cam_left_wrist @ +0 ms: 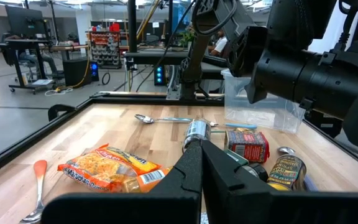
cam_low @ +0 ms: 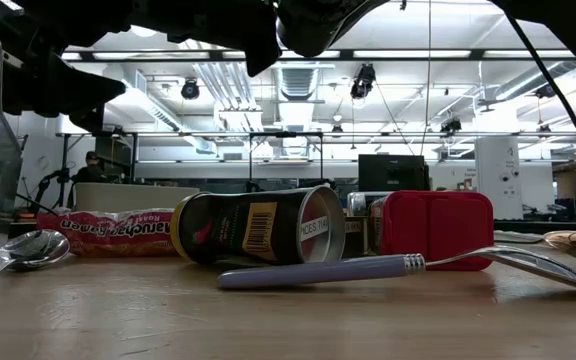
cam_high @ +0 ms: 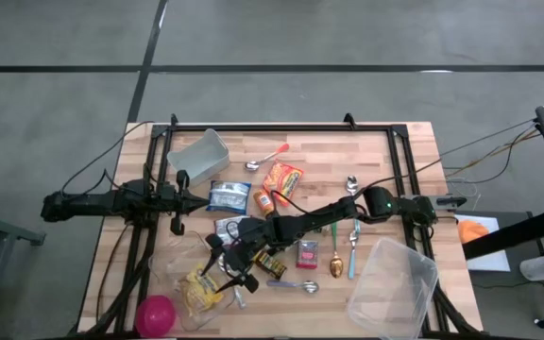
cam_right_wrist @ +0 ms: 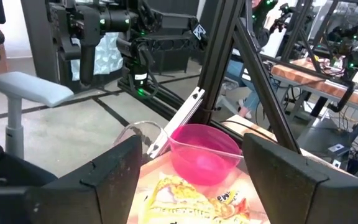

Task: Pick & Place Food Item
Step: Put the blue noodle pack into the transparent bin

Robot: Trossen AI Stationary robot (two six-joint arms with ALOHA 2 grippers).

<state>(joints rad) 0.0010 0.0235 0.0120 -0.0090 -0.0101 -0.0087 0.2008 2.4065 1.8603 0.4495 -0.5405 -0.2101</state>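
1. The right wrist view alone shows the right gripper (cam_right_wrist: 191, 177) spread wide and empty above a crinkled yellow snack bag (cam_right_wrist: 194, 196), with a translucent pink plastic bowl (cam_right_wrist: 205, 151) just beyond it at the table corner.
2. The left wrist view shows the left gripper (cam_left_wrist: 201, 163) pressed shut, holding nothing, short of an orange ramen noodle packet (cam_left_wrist: 110, 169).
3. The low view shows a dark cylindrical can (cam_low: 258, 226) lying on its side, its label partly reading "PCES"; the packet behind reads "Maruchan".
4. From above, the bag (cam_high: 199, 288) lies near the table's front left edge.

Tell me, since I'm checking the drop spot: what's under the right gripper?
The open right gripper hangs over a yellow snack packet, beside the pink bowl. Whatever lies under the packet is covered.
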